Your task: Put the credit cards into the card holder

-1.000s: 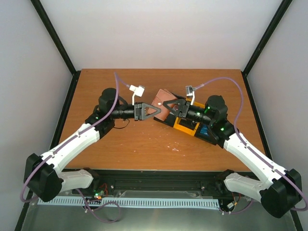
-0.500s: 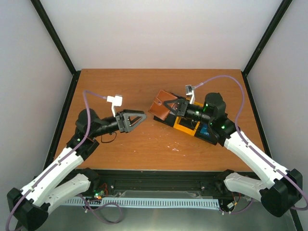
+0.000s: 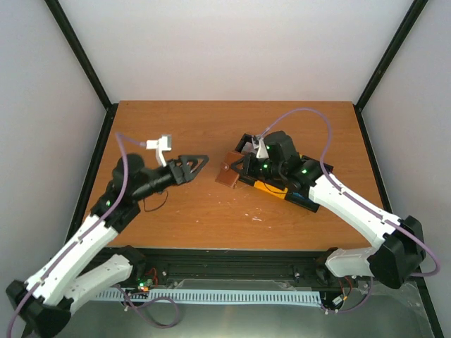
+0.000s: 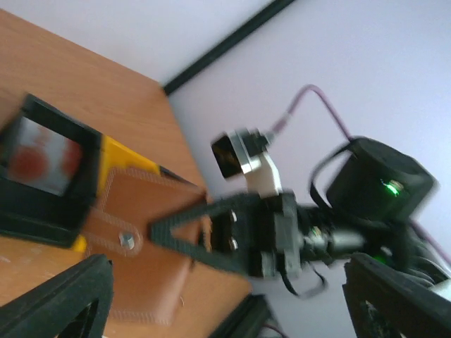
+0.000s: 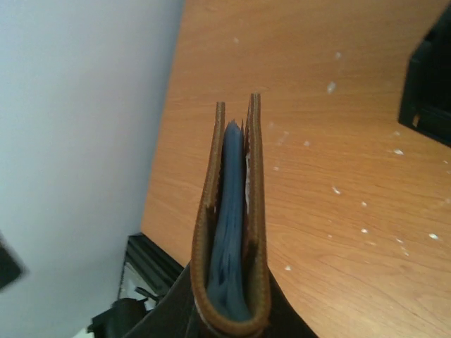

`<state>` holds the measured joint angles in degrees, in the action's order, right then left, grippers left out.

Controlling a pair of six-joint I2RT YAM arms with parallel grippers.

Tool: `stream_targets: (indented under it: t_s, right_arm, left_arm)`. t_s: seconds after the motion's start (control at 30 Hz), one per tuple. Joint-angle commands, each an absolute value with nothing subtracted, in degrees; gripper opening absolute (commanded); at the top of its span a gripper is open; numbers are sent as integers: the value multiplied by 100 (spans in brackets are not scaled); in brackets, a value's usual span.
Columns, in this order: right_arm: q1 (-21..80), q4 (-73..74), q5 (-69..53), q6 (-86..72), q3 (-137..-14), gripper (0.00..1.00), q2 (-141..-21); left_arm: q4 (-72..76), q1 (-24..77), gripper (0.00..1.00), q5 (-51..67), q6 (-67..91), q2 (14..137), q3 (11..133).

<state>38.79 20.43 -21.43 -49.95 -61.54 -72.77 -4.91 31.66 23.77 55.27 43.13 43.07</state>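
My right gripper point(image 3: 236, 167) is shut on the brown card holder point(image 3: 227, 174) and holds it just left of the tray, above the table. In the right wrist view the card holder point(image 5: 254, 211) is folded and seen edge-on, clamped at its fold by my right gripper point(image 5: 229, 313). Blue layers sit between its flaps; I cannot tell whether they are credit cards or lining. No loose credit cards show. My left gripper point(image 3: 195, 166) stands open and empty, apart from the holder, to its left. The left wrist view shows the card holder point(image 4: 141, 239) with its strap stud.
A black-and-yellow tray point(image 3: 278, 189) lies on the wooden table point(image 3: 211, 127) under my right arm, seen also as the tray point(image 4: 42, 176) in the left wrist view. Black frame posts stand at the table's corners.
My left gripper opened, let go of the card holder and drew back to the left. My right gripper closed on the holder and swung it leftward off the tray.
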Motion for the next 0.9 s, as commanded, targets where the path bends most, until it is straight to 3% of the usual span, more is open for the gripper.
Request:
stream_targets:
  t_s: [0.0,0.1,0.17,0.6,0.87]
  right_arm:
    - [4064,2624,-1695,-4929,-6469,3,-7507]
    - [4159,2742,-1683,-5018,-6542,3,-7612]
    - [4212,2802,-1646,-5095,-6572,3,-7668]
    - [4289,2353,-2023,-5689,-6538,3,-8140]
    - [4288,1925,-2555,-6015,-6445,3,-8236]
  left_arm:
    - [-2075,3092,80,1918,4297,5374,5566]
    - [-2224,3094,51,2360,3974,5979,5613]
    - [-2051,3094,43,2636,3900,6136,5449]
    - [-1859,3097,41,3504,2977,6871,5124]
    - [-2162,3103,41,3167,2523,7264,5133]
